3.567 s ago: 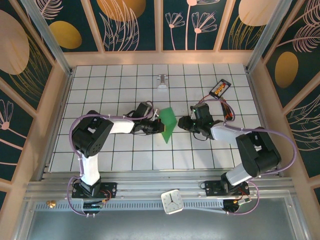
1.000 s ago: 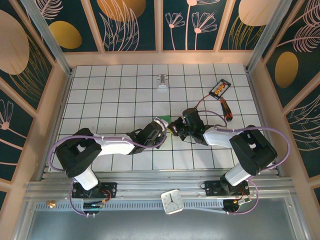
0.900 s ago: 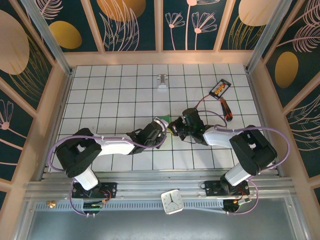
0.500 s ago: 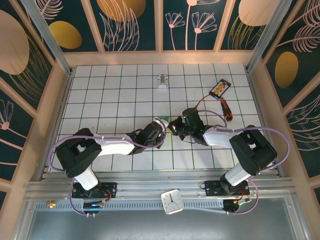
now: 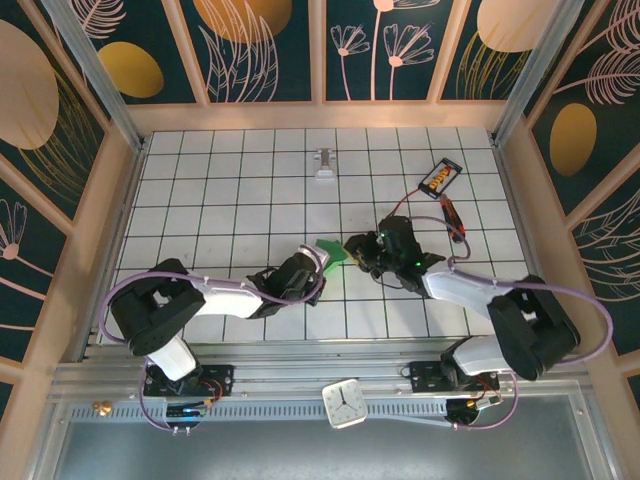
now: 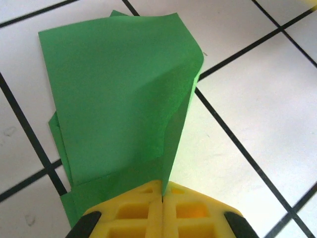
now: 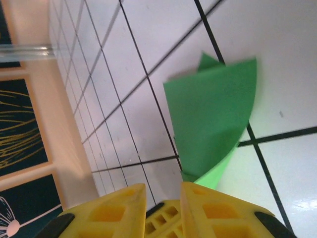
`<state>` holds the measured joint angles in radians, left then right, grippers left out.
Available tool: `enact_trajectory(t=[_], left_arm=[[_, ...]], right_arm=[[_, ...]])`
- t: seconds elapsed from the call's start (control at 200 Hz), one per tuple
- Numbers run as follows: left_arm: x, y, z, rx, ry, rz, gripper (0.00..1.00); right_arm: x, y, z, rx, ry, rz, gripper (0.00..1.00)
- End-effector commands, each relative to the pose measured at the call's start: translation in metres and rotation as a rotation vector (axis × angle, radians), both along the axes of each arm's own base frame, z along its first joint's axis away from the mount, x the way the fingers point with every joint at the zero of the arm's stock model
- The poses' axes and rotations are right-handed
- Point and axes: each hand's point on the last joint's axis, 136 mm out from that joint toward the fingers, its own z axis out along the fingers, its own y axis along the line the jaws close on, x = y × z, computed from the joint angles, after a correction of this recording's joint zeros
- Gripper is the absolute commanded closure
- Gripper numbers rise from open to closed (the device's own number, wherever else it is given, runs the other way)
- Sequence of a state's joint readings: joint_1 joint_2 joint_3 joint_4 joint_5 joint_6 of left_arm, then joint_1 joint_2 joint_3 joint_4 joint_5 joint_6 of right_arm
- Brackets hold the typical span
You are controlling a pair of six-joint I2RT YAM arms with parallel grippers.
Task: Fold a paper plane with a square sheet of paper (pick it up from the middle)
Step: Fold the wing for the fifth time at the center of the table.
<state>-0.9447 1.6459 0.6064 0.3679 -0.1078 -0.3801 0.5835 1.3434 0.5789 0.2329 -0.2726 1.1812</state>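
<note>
The green sheet of paper [image 5: 331, 250] is folded into a narrow, partly curled piece [image 6: 119, 99] that rises off the white grid table [image 5: 200, 190] near its middle. My left gripper [image 6: 162, 191] is shut on the paper's lower edge along a crease, its yellow jaws pressed together. In the top view the left gripper [image 5: 318, 262] sits just left of the paper. My right gripper [image 7: 163, 196] is open with nothing between its fingers; the folded paper [image 7: 213, 114] stands just beyond its right finger. From above, the right gripper [image 5: 356, 248] is right of the paper.
A red-handled screwdriver [image 5: 452, 215] and an orange-and-black device [image 5: 440, 177] lie at the back right. A small grey clip [image 5: 325, 163] sits at the back centre. A white clock [image 5: 345, 402] rests on the front rail. Wooden walls enclose the table.
The paper went from a wide upright sheet to a small folded piece low at the table. In the last half second the right arm drew back to the right, away from the paper.
</note>
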Motion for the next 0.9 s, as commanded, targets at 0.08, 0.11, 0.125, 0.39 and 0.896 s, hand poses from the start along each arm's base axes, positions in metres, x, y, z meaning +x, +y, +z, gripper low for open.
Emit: enact_trajectory(t=[0.08,0.11,0.125,0.39,0.896], left_arm=[[-0.013,-0.019,0.025,-0.233,0.046,-0.013,0.98],[-0.015,-0.021,0.027,-0.261,0.058,-0.014,0.98],[-0.016,-0.021,0.028,-0.272,0.062,-0.014,0.99],[-0.028,-0.035,0.046,-0.415,0.135,-0.052,1.0],[-0.027,-0.035,0.034,-0.407,0.171,-0.031,1.0]], right_arm=[[0.018,-0.029,0.012,-0.153,-0.137,0.011,0.73],[0.021,-0.03,0.015,-0.167,-0.155,0.021,0.73],[0.021,-0.03,0.016,-0.174,-0.165,0.028,0.72],[0.03,-0.019,0.026,-0.247,-0.299,0.187,0.71],[0.004,-0.045,0.006,-0.506,-0.21,0.283,0.62]])
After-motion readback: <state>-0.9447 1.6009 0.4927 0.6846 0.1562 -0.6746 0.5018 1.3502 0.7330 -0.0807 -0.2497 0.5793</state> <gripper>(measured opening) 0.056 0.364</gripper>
